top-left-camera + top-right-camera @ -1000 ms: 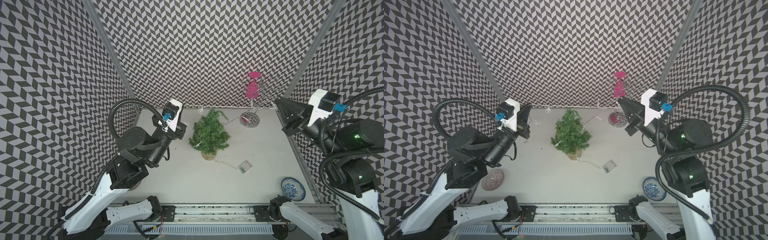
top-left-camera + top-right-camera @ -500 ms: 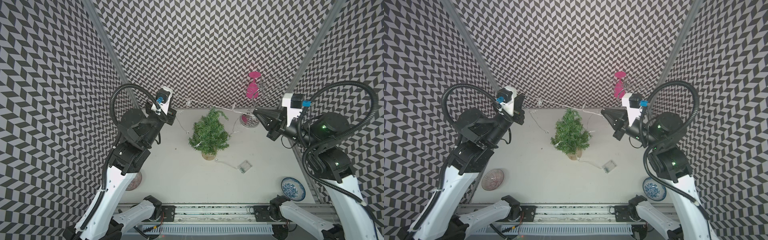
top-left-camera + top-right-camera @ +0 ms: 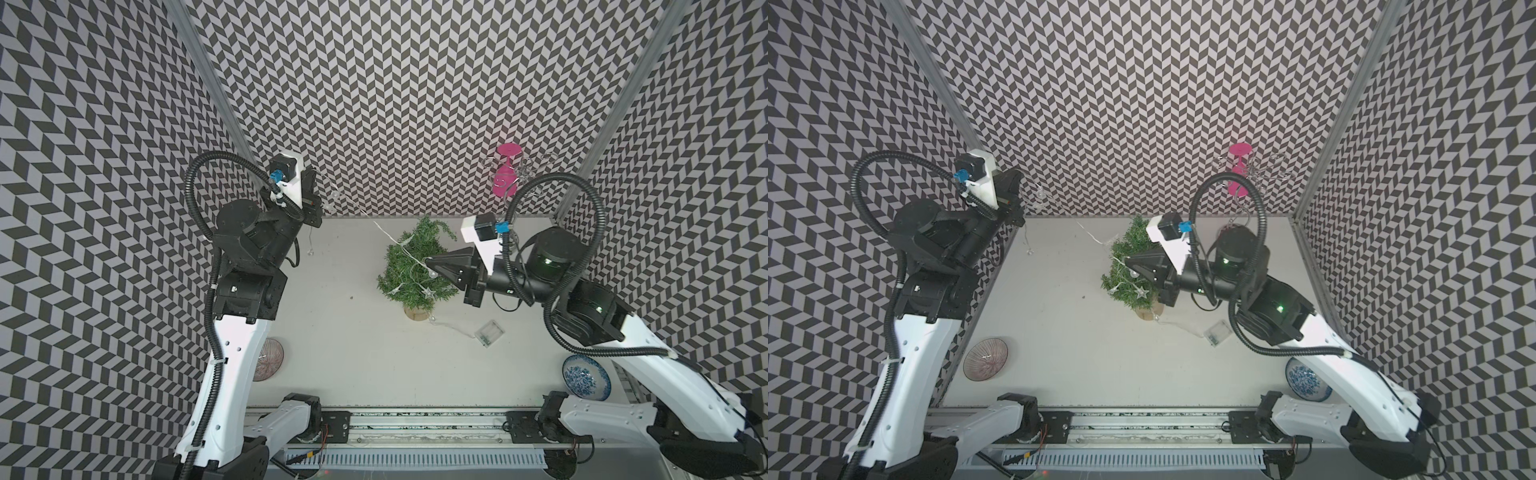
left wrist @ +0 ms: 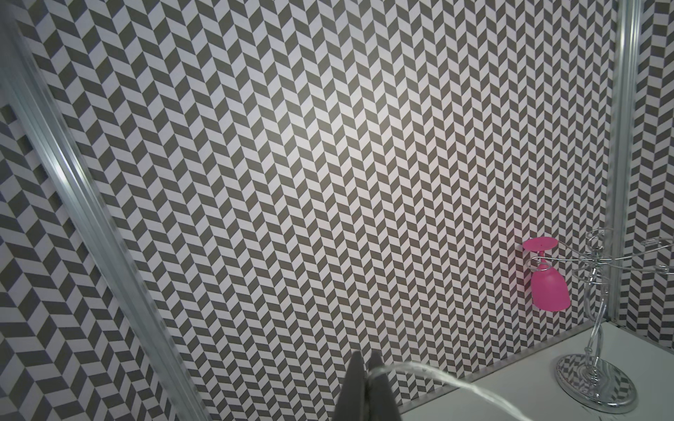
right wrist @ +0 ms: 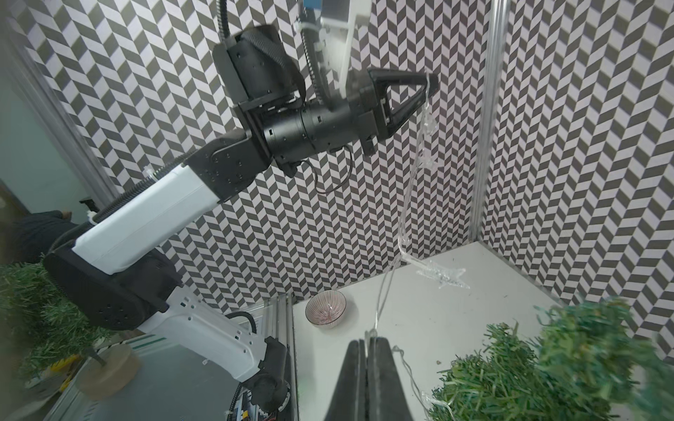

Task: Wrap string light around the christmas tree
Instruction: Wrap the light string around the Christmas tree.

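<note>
1. The christmas tree is seen upright near the middle of the table. The battery box of the string light lies on the table near the tree's base.
2. Part of the string light, with star-shaped lights, is draped across the tree's branches in both top views. Whether a full turn is made cannot be told.
3. The right gripper is held at the tree's side, and its fingers are closed narrow on the string light.
4. The left gripper is raised high by the back left corner. Its fingers are pinched on a farther part of the string light, and a loose end hangs below.
5. A long stretch between the tree and the left gripper is left unwound. The wrapping is judged begun, with most of it yet to be done.
</note>
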